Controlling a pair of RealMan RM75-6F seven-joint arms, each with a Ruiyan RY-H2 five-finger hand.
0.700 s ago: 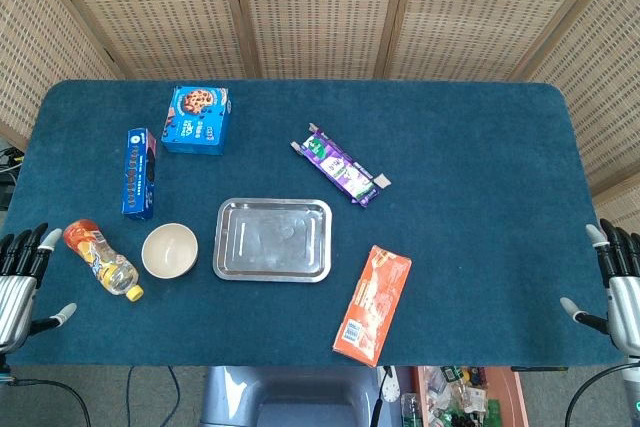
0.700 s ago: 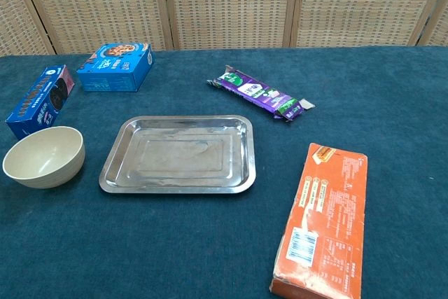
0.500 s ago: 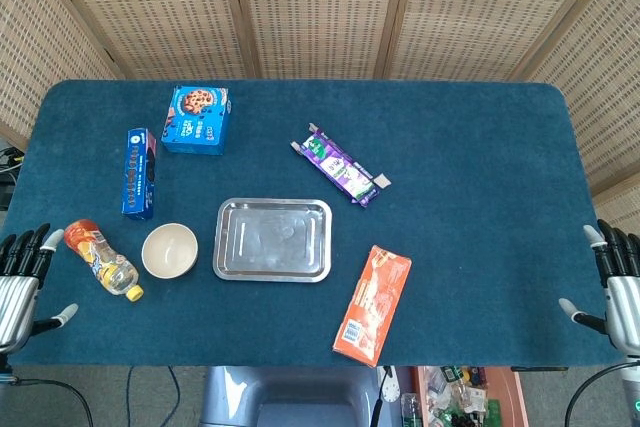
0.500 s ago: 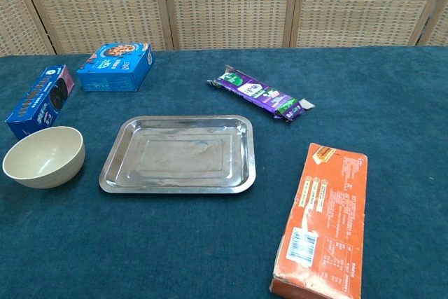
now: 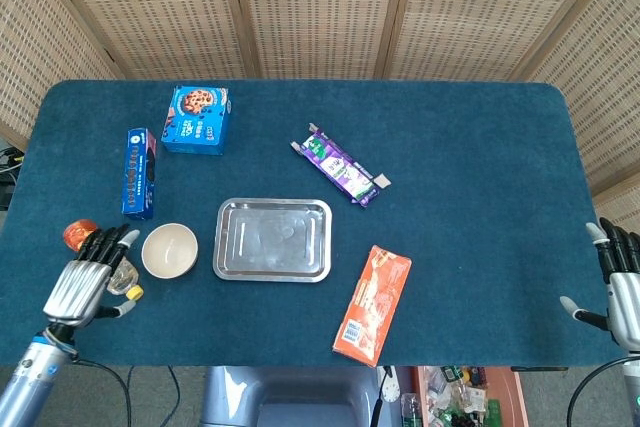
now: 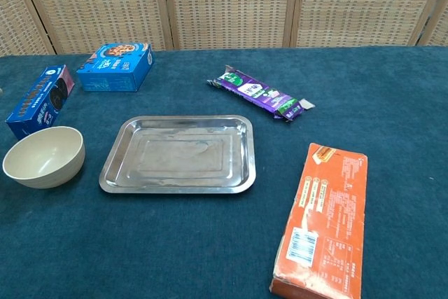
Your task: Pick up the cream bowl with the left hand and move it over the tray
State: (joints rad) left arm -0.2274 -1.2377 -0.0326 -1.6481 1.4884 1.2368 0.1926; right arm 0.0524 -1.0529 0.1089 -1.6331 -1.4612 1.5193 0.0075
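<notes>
The cream bowl (image 5: 169, 250) (image 6: 44, 157) stands upright and empty on the blue cloth, just left of the steel tray (image 5: 273, 239) (image 6: 178, 154). My left hand (image 5: 88, 283) hovers over the table's front left, fingers apart and holding nothing, a short way left of the bowl and above an oil bottle (image 5: 80, 233). My right hand (image 5: 618, 282) is open at the far right table edge, far from both. Neither hand appears in the chest view.
Two blue cookie boxes (image 5: 197, 119) (image 5: 139, 172) lie behind the bowl. A purple snack bar (image 5: 342, 166) sits behind the tray and an orange packet (image 5: 373, 304) at its front right. The oil bottle is mostly hidden under my left hand.
My left hand has moved in from the left table edge toward the bowl and now covers most of the oil bottle. The right hand has barely moved.
</notes>
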